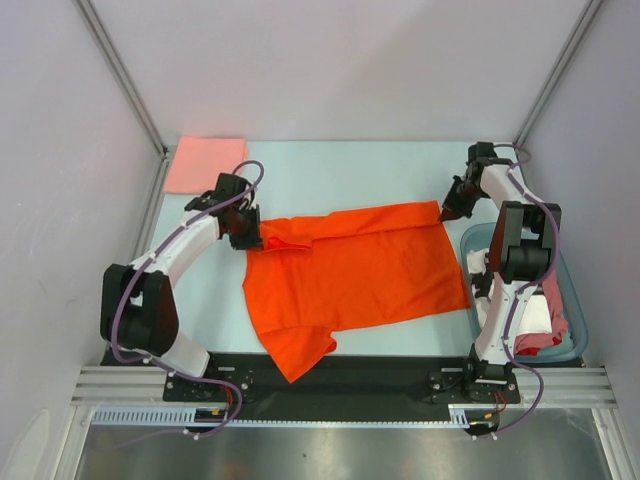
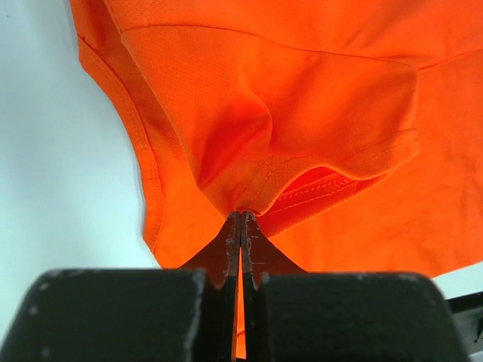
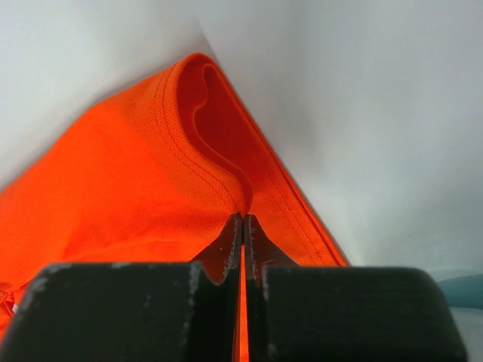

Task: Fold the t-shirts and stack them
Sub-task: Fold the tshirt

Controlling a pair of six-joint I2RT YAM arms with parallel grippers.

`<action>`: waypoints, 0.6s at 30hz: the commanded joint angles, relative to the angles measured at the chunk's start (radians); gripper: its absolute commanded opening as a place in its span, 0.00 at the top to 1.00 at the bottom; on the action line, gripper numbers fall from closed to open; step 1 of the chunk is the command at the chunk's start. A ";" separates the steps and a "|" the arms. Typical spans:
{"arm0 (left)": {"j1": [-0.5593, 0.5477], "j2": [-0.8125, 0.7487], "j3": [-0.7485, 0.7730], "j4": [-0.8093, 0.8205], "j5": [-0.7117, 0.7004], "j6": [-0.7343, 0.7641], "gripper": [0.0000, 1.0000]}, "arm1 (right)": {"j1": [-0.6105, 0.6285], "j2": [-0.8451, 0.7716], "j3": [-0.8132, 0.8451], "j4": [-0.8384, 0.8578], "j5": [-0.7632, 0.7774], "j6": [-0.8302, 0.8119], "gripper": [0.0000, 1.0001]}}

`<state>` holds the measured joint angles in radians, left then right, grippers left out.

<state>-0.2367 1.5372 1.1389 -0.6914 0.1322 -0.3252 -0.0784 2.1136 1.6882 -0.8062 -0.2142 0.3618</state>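
Orange shirt (image 1: 350, 275) sprawls on the pale table (image 1: 350, 175), white walls (image 1: 350, 60) around; left gripper (image 2: 241, 219) and right gripper (image 3: 243, 219) both pinch it.

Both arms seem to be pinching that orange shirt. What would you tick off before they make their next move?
1. Grip of left pincer on orange shirt: ok, shut on a fold.
2. Grip of right pincer on its far right corner: ok, shut on the hem.
3. Cloth flat: not ok, bunched by the left pincer.
4. Folded pink shirt out of the way: ok, apart at the far left corner.
5. Clear of the tub: ok, but only just.
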 commanded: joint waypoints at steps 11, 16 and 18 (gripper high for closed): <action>-0.007 0.017 -0.008 -0.042 -0.114 -0.014 1.00 | -0.004 -0.089 -0.048 -0.007 0.061 -0.004 1.00; -0.009 0.032 -0.025 -0.040 -0.105 -0.017 1.00 | -0.004 -0.076 -0.079 0.009 0.064 -0.009 1.00; -0.007 0.049 -0.024 -0.042 -0.106 -0.017 1.00 | -0.006 -0.067 -0.087 0.021 0.073 -0.012 1.00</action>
<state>-0.2382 1.5753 1.1198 -0.7216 0.0467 -0.3325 -0.0784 2.0781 1.6123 -0.8001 -0.1692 0.3622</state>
